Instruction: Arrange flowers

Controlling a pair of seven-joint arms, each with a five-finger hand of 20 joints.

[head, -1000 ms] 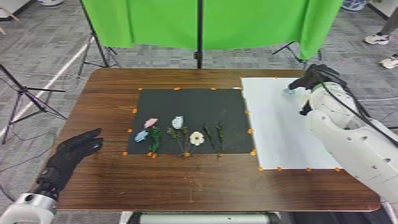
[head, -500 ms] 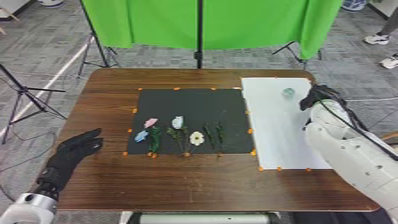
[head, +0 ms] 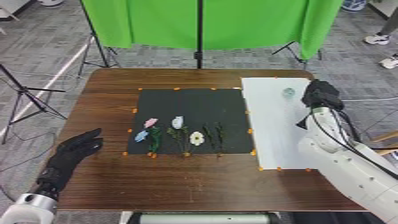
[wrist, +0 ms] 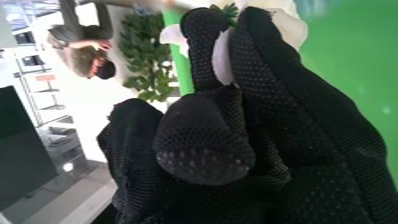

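The right hand (head: 322,94) pinches a white flower (wrist: 293,30) between its fingers, beside the vase (head: 289,93) on the white sheet (head: 277,135), presumably held by the head to free the stem. Other flowers (head: 178,122) lie apart on the black mat (head: 191,104), likely for easy picking; the left hand (head: 75,146) rests spread. Since the first frame, the right hand has swung off the vase, uncovering it

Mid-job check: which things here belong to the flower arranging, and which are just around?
Job: small pink flower, blue flower, small white flower, leafy green stems, pale translucent vessel, large white petals, square black mat.
Not job: green cloth backdrop, black tripod.
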